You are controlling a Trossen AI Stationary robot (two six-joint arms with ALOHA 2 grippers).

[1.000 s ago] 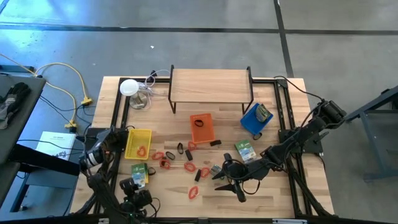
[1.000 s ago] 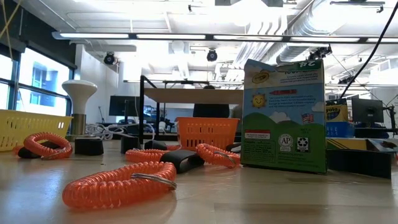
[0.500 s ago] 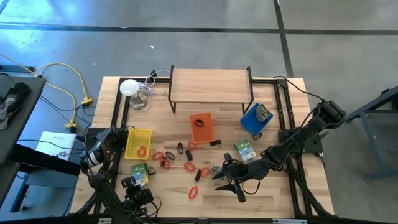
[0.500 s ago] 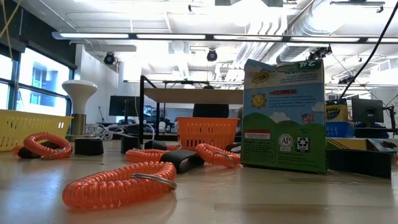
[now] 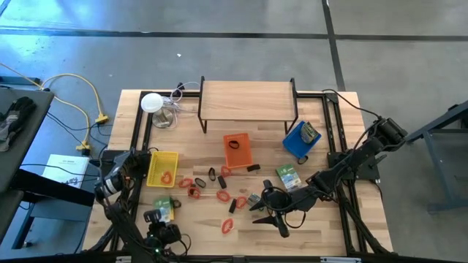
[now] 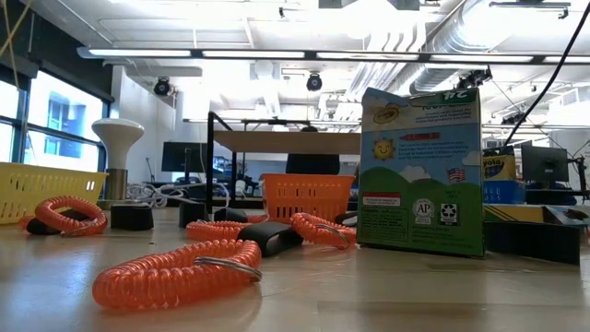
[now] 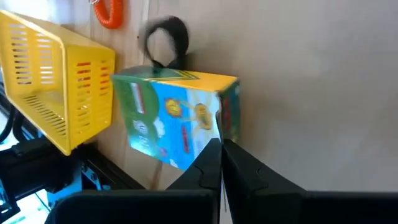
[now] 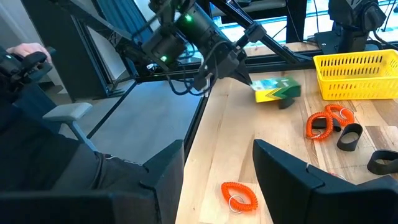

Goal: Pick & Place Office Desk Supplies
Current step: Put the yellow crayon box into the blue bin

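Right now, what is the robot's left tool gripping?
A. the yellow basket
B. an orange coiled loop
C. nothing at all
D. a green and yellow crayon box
D: in the left wrist view the left tool is pinched shut on the corner of the green and yellow crayon box, which sits tilted beside the yellow basket.

Yellow tray (image 5: 161, 168): on the table's left side.
Orange tray (image 5: 237, 150): mid-table.
Blue tray (image 5: 297, 139): to the right.
Wooden shelf (image 5: 247, 98): along the far edge.
White lamp (image 5: 151, 103): far left corner, beside cables (image 5: 174, 95).
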